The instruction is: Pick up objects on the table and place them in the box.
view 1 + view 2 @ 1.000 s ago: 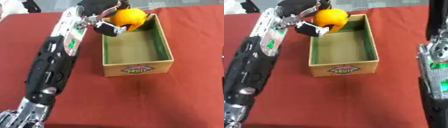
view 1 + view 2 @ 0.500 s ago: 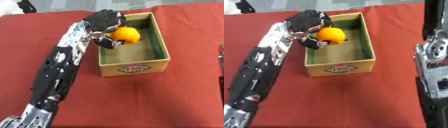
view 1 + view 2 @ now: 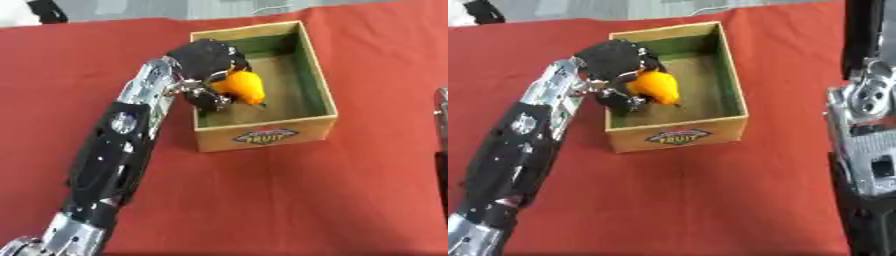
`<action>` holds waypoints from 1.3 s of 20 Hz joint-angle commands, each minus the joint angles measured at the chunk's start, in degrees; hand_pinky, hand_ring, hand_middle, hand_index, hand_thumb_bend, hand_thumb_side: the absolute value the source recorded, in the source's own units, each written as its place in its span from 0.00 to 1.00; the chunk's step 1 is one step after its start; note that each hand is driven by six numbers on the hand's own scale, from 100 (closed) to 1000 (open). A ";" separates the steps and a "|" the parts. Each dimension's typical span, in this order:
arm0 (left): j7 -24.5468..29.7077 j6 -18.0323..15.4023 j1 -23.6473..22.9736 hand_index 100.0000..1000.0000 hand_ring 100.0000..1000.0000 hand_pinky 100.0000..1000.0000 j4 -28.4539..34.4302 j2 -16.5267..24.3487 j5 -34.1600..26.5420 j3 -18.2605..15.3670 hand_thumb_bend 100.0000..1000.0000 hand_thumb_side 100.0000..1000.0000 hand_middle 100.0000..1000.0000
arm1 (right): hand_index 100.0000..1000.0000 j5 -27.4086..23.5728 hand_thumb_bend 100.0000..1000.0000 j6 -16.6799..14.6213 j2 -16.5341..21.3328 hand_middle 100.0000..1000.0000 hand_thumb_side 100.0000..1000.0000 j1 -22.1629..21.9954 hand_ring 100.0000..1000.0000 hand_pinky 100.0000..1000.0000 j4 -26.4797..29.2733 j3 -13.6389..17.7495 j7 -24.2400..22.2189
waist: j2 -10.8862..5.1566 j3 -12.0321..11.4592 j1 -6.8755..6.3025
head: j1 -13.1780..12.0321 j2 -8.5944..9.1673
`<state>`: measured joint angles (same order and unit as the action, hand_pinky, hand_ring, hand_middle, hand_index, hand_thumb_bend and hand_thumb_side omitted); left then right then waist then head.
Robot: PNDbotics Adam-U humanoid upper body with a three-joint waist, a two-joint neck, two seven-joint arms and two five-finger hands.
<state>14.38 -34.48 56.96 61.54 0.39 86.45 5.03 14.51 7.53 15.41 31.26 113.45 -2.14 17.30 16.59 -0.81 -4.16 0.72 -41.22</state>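
Orange round fruit [image 3: 240,87] is seen in the left eye view gripped by the black-and-silver left hand [image 3: 206,62], fingers curled round it from the left and above, the fruit lying on the hand's right side and already below the rim of the open cardboard box with green inner walls [image 3: 320,98]. The fruit is held over the near-left part of the box floor; contact with the floor cannot be told, and the fruit is blurred with a slight downward point, so no long axis is called. Release is judged to need only an opening of the fingers, since the fruit is inside the box walls and the wrist lies across the left wall. Red cloth-covered table [image 3: 262,200] carries no other loose objects in view. In the right eye view the same grasp is confirmed [image 3: 614,57], the fruit [image 3: 655,86] shown right of the fingers, and the right arm [image 3: 868,125] is seen at the right edge, well apart from the box; its hand is partly seen. Compared with a second earlier, the fruit has been brought down from above the far-left corner to inside the box, nearer the front label.
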 commanded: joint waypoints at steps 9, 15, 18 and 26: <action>-4.38 2.14 1.11 1.00 0.86 0.75 3.48 0.48 2.40 -1.27 0.64 0.64 0.86 | 0.85 -0.39 0.00 -0.12 1.04 0.53 1.00 0.59 0.77 0.82 1.14 0.40 -0.03 | -1.06 -0.13 0.12 | 0.35 -0.11; -9.59 5.16 1.12 0.94 0.78 0.67 8.28 2.00 -2.92 -2.58 0.47 0.63 0.78 | 0.85 -0.41 0.00 -0.21 1.03 0.53 1.00 -0.12 0.77 0.82 1.14 0.54 0.16 | -1.58 -1.03 -0.20 | 1.03 -0.47; -14.56 9.07 0.58 0.89 0.69 0.57 13.29 2.81 -15.48 -4.41 0.34 0.60 0.68 | 0.85 -0.32 0.00 -0.29 1.04 0.53 1.00 -0.12 0.77 0.82 1.14 0.58 0.21 | -1.77 -1.28 -0.16 | 1.42 -0.78; -10.39 16.25 -4.39 0.76 0.52 0.39 21.78 8.73 -60.90 -5.43 0.00 0.75 0.49 | 0.85 0.21 0.00 -0.70 0.99 0.54 1.00 0.21 0.77 0.82 1.14 0.50 0.24 | -2.82 -3.02 -0.23 | 4.17 -2.41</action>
<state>2.81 -19.09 51.85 80.98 7.06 31.64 0.51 14.52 7.17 15.67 30.56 113.45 -1.82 17.56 15.06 -3.81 -4.57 4.42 -43.13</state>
